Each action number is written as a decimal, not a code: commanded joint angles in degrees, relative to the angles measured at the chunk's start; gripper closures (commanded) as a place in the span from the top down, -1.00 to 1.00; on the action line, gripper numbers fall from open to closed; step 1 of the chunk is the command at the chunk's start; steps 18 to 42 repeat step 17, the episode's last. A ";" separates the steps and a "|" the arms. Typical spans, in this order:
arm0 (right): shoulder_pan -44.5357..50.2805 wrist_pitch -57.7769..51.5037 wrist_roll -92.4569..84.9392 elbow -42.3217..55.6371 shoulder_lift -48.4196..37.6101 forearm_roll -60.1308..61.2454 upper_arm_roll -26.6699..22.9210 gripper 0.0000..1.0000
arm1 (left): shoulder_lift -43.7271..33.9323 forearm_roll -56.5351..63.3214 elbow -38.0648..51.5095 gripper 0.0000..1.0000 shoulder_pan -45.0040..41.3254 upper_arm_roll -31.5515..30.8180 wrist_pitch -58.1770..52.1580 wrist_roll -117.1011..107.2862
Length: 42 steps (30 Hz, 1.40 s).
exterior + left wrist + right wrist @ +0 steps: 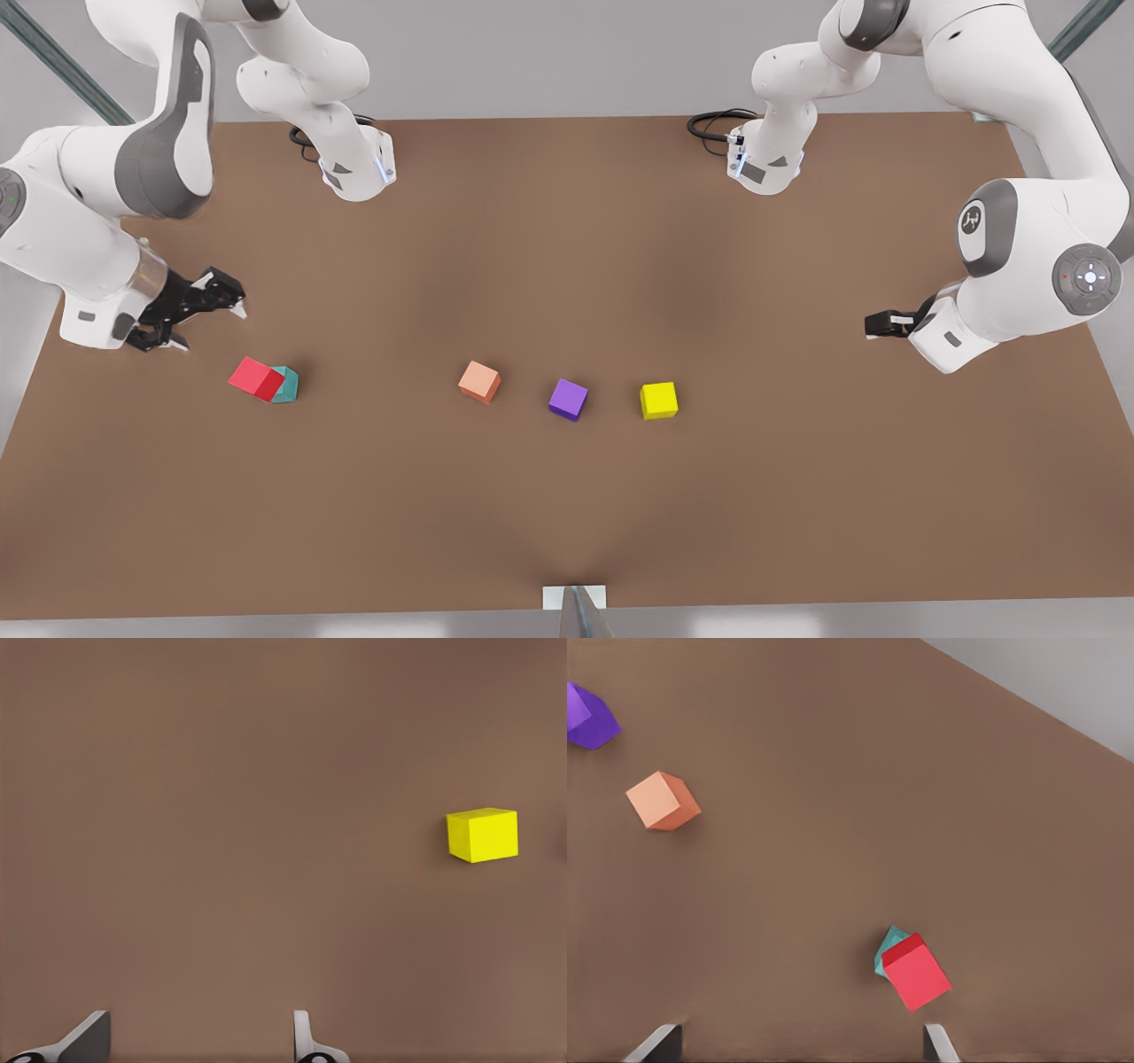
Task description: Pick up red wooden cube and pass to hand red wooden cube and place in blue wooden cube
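The right gripper (200,312), fingers spread and empty, hovers at ten o'clock of the small matte red wooden cube (256,378) resting tilted on the teal-blue wooden cube (287,385). The left gripper (879,324), spread, waits at two o'clock of the yellow cube (659,400).

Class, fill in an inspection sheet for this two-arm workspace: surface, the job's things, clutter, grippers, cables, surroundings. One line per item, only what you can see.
Surface: brown table, flat and matte.
Job's things: red wooden cube sits on top of the blue wooden cube, skewed and overhanging it, near the front view's left.
Clutter: salmon-orange cube, purple cube and yellow cube in a row, apart from each other.
Grippers: right gripper open, empty, raised beside the stacked pair; left gripper open, empty, waiting at the front view's right.
Cables: black cable loops by the arm bases at the table's far edge.
Surroundings: grey floor, metal frame struts at the corners.
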 commanded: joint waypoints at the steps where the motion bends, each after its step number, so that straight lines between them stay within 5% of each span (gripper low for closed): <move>1: -0.11 -11.79 30.52 -0.78 -2.73 -1.45 -0.01 1.00 | -0.07 0.03 0.03 1.00 0.00 -0.02 -0.04 0.11; 10: 0.50 -12.58 29.90 0.80 -1.77 -2.59 0.60 1.00 | -0.07 -0.05 0.03 1.00 0.00 -0.02 -0.13 0.11; 11: -4.40 -12.40 29.90 0.80 -1.50 -3.21 5.51 1.00 | -0.07 -0.05 0.03 1.00 0.00 -0.02 -0.13 0.11; 12: -16.34 -12.14 30.16 0.53 -1.77 -4.51 19.29 1.00 | -0.07 -0.05 0.03 1.00 0.00 -0.02 -0.13 0.11; 42: -14.26 -12.40 29.55 0.54 -2.38 -5.14 16.95 1.00 | -0.07 -0.05 0.03 1.00 -0.09 -0.11 -0.13 0.11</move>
